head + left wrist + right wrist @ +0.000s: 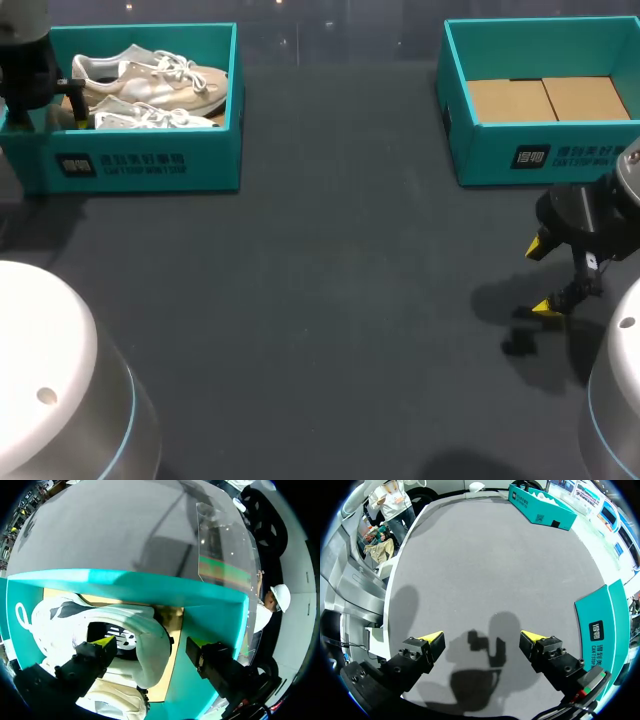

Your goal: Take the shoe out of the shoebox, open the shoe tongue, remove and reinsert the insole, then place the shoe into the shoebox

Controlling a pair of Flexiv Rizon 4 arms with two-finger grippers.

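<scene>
You have two teal boxes on the table — the left box and the right box. In the left box you can count two pale shoes: the far shoe and the near shoe. The right box holds two brown cardboard flaps side by side, the left flap and the right flap. You have two arms, the left arm and the right arm, and two grippers — the left gripper and the right gripper, each with two yellow-tipped fingers, four tips in all
</scene>
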